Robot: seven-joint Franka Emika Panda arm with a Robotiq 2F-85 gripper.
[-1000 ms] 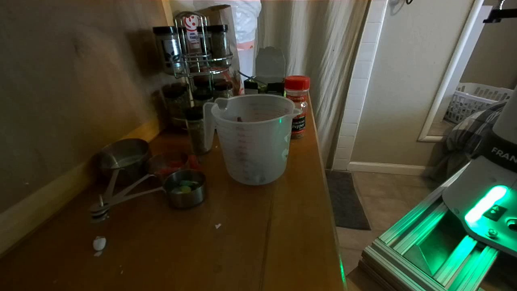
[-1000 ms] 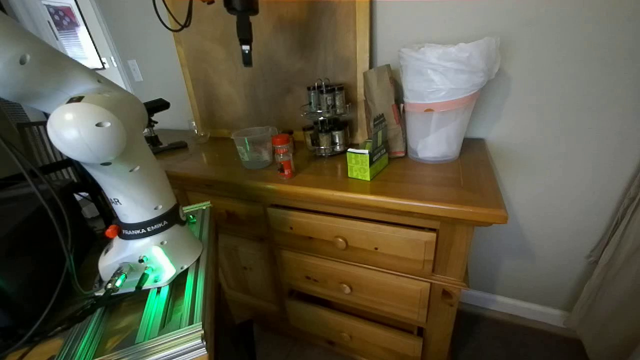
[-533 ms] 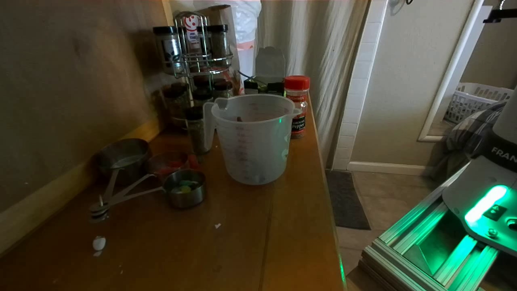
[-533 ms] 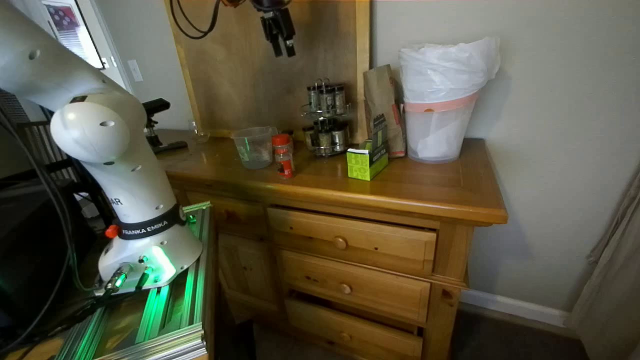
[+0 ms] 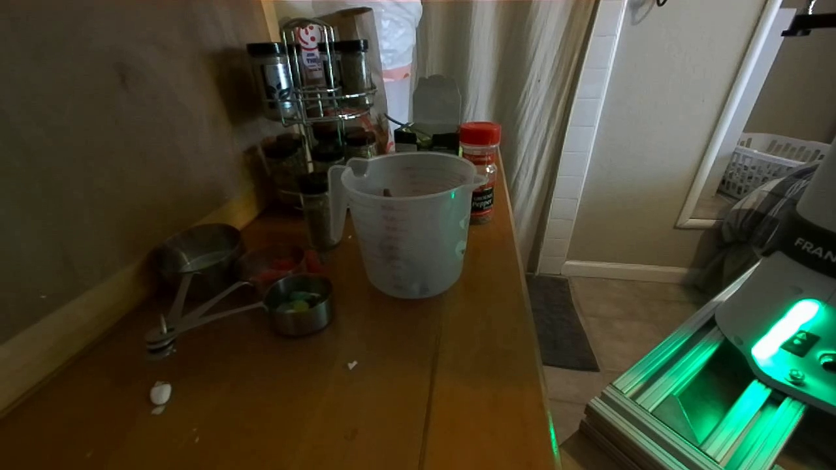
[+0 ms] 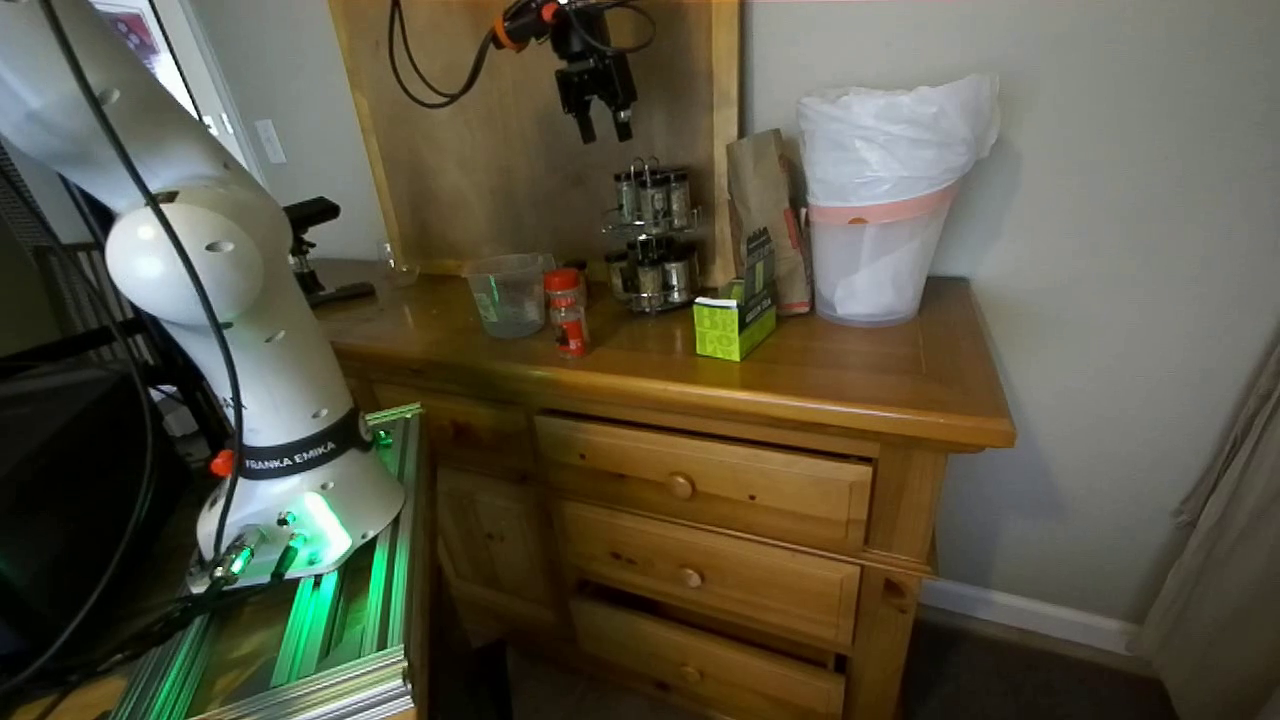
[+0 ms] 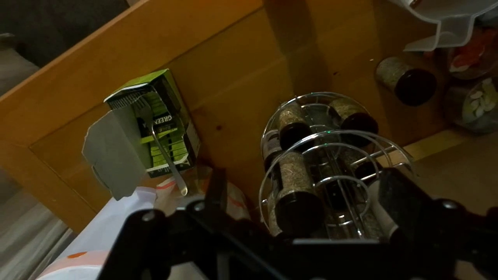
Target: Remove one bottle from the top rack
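A two-tier wire spice rack stands on the dresser. Its top rack (image 5: 332, 96) (image 6: 622, 229) holds several small glass bottles with dark lids, such as a bottle (image 5: 275, 81) (image 6: 654, 198) in both exterior views. In the wrist view a bottle (image 7: 294, 174) of pale dried herbs sits upright in the top rack (image 7: 328, 134), lid toward the camera. My gripper (image 6: 604, 134) is open and empty, pointing down above and slightly left of the rack in an exterior view. In the wrist view the gripper (image 7: 303, 184) has its fingers wide apart, framing the top rack; its body hides the lower edge.
A clear measuring jug (image 5: 411, 228) (image 6: 508, 295), a red-lidded pepper shaker (image 5: 481, 147) (image 6: 565, 310) and a lone jar (image 5: 319, 215) (image 7: 406, 81) stand beside the rack. A green tea box (image 6: 735, 325) (image 7: 163, 132), paper bag (image 6: 770, 210) and bin (image 6: 880, 250) stand opposite. A wooden panel rises behind.
In an exterior view my gripper has moved right and down from the top edge, to above the rack. It has turned so both fingers show. The rack and its bottles have not moved.
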